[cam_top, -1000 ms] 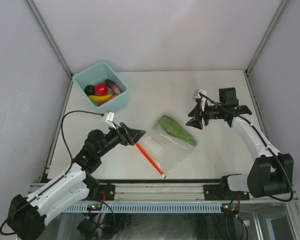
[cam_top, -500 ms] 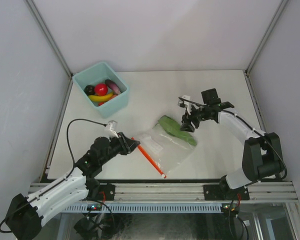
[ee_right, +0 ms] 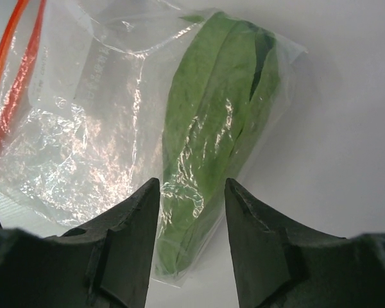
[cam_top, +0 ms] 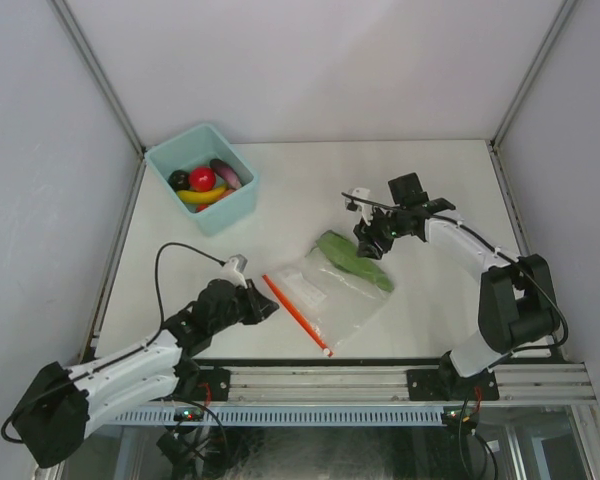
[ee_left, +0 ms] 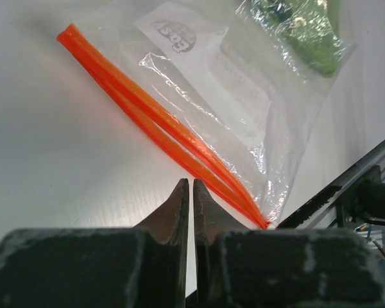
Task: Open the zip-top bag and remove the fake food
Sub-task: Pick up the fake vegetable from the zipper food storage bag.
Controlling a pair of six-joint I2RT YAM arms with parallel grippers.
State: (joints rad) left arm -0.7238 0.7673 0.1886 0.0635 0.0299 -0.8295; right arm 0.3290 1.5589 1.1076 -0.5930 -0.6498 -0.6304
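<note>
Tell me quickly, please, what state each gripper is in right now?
Left gripper: closed, holding nothing, near the zip strip.
Right gripper: open, empty, over the green leafy piece inside the zip-top bag.

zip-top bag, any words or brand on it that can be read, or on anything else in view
"Cosy" or "Bosy", first letter unclear: logo on the white panel of the zip-top bag, left wrist view.
Fine print beside the logo: too small to read.
Faint grey print on the bag in the right wrist view: blurred, unreadable.
Teal bin: no text visible.
</note>
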